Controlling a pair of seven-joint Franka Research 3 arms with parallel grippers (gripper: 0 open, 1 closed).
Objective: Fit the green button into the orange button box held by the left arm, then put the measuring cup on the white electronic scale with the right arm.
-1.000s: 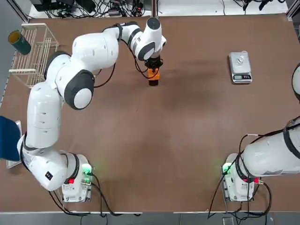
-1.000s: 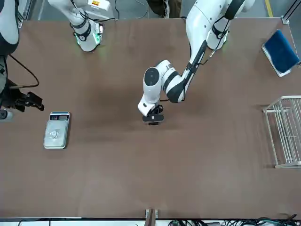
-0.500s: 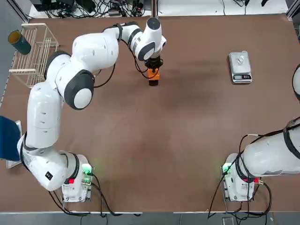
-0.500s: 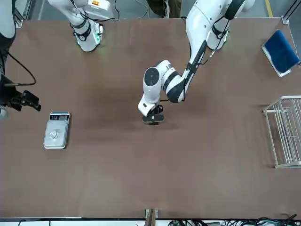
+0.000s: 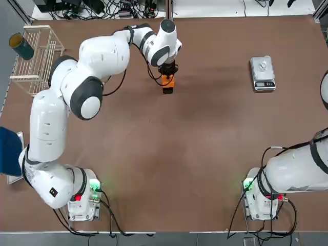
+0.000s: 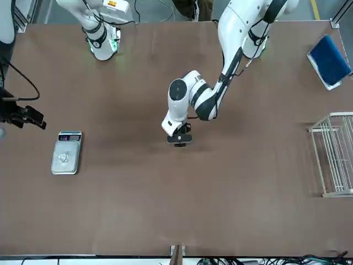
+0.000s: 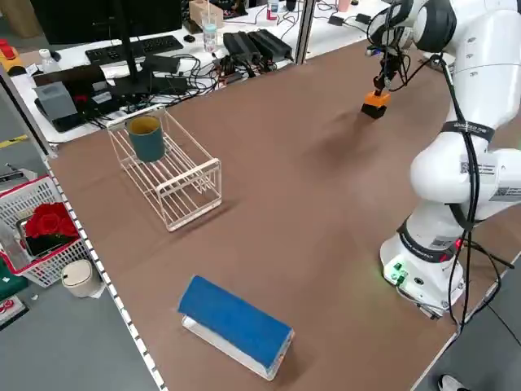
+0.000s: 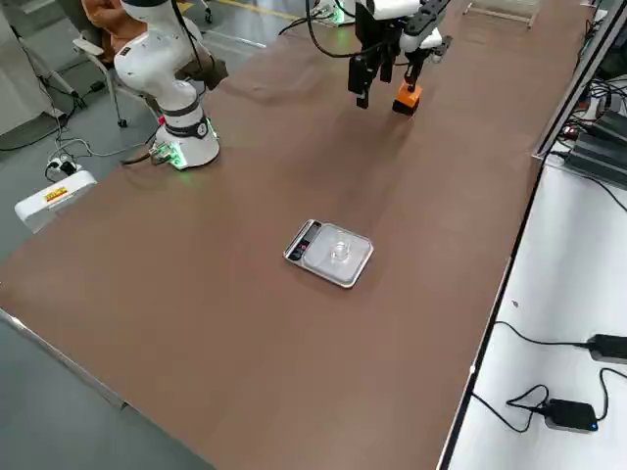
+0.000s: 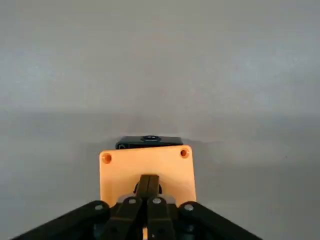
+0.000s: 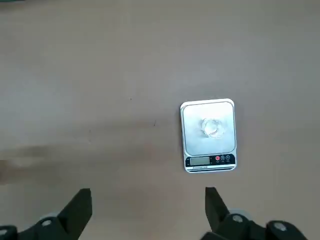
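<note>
Since the earlier front frame the right gripper (image 6: 25,117) has drawn back toward the table edge, away from the scale (image 6: 65,157).

Top view: the left gripper (image 5: 167,78) stands far out at mid-table, shut on the orange box (image 5: 168,83); the scale (image 5: 262,73) carries the cup (image 5: 263,65), bare table all around.

Left wrist view: its fingers (image 9: 148,186) are pinched together over the box (image 9: 146,169).

Right wrist view: the right fingers (image 10: 80,208) spread wide and empty, the cup (image 10: 211,127) on the scale (image 10: 208,135).

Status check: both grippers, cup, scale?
Left gripper shut on small orange plastic button box. Right gripper open, empty, pulled back. Tiny clear measuring cup sits on flat white electronic scale. Nothing obstructing.
</note>
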